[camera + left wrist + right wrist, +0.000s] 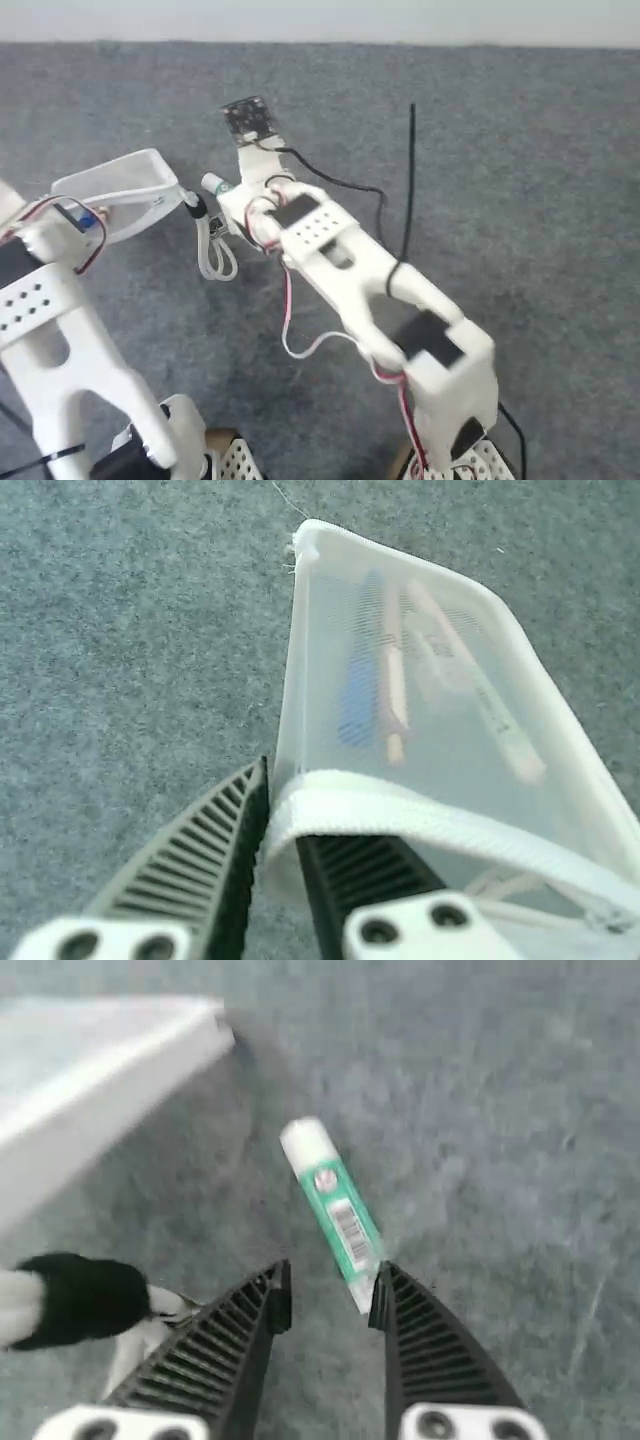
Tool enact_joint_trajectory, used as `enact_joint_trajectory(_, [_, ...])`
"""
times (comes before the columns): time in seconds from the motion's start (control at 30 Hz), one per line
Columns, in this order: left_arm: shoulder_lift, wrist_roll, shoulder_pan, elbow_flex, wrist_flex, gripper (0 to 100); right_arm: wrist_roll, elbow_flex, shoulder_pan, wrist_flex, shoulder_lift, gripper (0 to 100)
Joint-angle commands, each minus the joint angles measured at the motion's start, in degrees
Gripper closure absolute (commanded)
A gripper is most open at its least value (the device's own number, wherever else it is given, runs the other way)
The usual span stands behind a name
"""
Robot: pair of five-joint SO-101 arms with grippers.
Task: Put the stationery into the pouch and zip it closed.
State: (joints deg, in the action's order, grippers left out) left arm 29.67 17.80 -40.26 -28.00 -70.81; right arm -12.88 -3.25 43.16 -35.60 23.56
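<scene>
Close in at the left wrist, the left gripper is clamped on the pouch at its zip rim, probably to keep the mouth lifted and open for loading. Several pens already lie inside. Farther out, the right gripper hangs low with its jaws apart around the near end of the glue stick. The stick lies flat on the grey worktop near the pouch's corner, apparently lined up for a pinch. A black-and-white item lies beside it, not loaded.
</scene>
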Motion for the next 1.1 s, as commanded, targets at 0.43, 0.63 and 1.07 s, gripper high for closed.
enact_joint_trajectory(0.43, [0.70, 0.62, 2.99, 3.12, -0.18, 99, 8.79, -29.19, -2.24, -11.65, 21.14, 87.1])
enact_joint_trajectory(0.63, [0.70, 0.53, 2.99, 3.12, -0.18, 99, 8.88, -34.29, -2.24, -12.09, 27.91, 87.6])
enact_joint_trajectory(1.07, [0.70, 0.53, 2.99, 3.03, -0.18, 99, 8.88, -39.65, -2.51, -22.55, 28.79, 98.0])
